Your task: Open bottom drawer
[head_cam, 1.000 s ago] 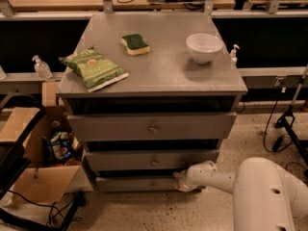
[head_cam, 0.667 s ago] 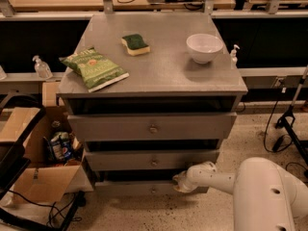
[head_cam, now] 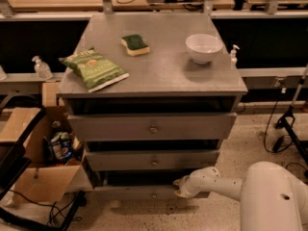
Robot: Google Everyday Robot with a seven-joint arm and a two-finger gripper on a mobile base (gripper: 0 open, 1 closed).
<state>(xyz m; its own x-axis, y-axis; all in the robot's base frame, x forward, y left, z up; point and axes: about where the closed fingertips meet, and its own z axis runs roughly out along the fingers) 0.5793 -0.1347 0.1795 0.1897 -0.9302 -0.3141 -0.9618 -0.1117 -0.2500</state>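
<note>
1. the arm (head_cam: 226,185) reaches low and leftward across the front of the bench (head_cam: 163,73).
2. the bottom drawer (head_cam: 130,193) sits lowest, near the floor.
3. the gripper (head_cam: 179,186) is at the drawer's right front, its grip cannot be told, and it has barely moved from a second ago.

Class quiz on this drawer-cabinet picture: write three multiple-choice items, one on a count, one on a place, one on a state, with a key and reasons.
1. How many drawer fronts does the grey cabinet show? A two; B three; C five.
2. Where is the end effector? A above the cabinet; B at the cabinet's left side; C at the bottom drawer, right of its knob.
3. The white bowl stands: A upright; B upside down; C on its side.
Key: 1 B, three fronts are stacked; 2 C, it is low by that front; 3 A, its opening faces up.
</note>
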